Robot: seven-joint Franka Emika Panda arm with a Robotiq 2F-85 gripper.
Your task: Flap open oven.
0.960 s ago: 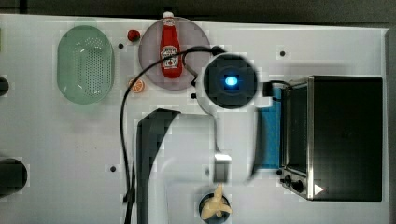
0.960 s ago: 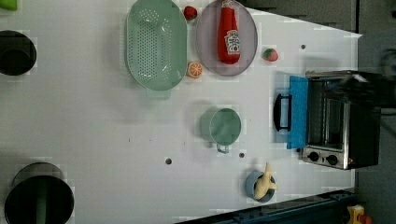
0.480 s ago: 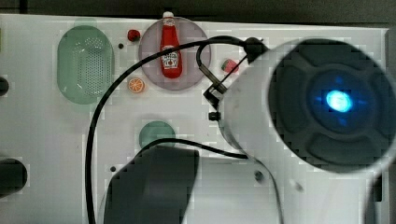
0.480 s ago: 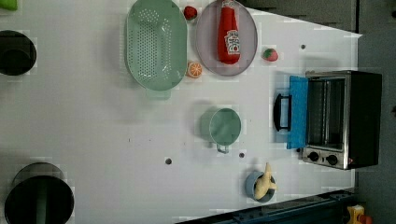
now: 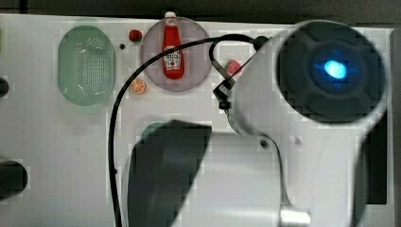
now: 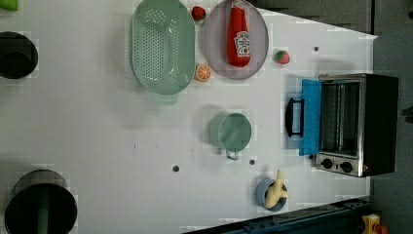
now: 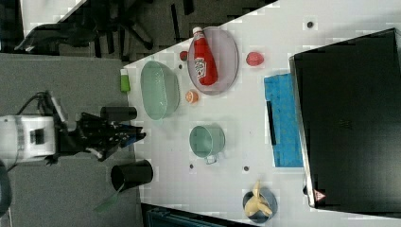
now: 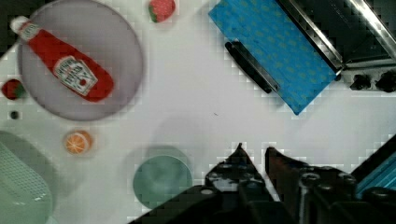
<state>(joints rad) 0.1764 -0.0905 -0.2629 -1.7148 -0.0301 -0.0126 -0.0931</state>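
Note:
The oven (image 6: 375,124) stands at the left view's right, black-topped with silver trim and two black knobs. Its blue glass door (image 6: 311,117) is swung down flat onto the table, with the black bar handle (image 6: 292,117) at its outer edge and the inside racks showing. The wrist view looks down on the door (image 8: 275,51) and handle (image 8: 250,65) from well above. My gripper (image 8: 254,151) is high over the table, apart from the oven, its fingers a narrow gap apart with nothing between them. In the right view the gripper (image 7: 141,135) hangs at the table's left edge.
A ketchup bottle (image 6: 238,36) lies on a grey plate (image 6: 216,58) beside a green colander (image 6: 163,46). A green cup (image 6: 231,131), an orange slice (image 6: 202,72), a strawberry (image 6: 281,57) and a banana in a blue bowl (image 6: 273,192) dot the table. Black cups (image 6: 17,54) stand at the left view's left.
The arm has risen away from the oven toward the top camera and now covers much of the top view. The oven door has stayed down and open.

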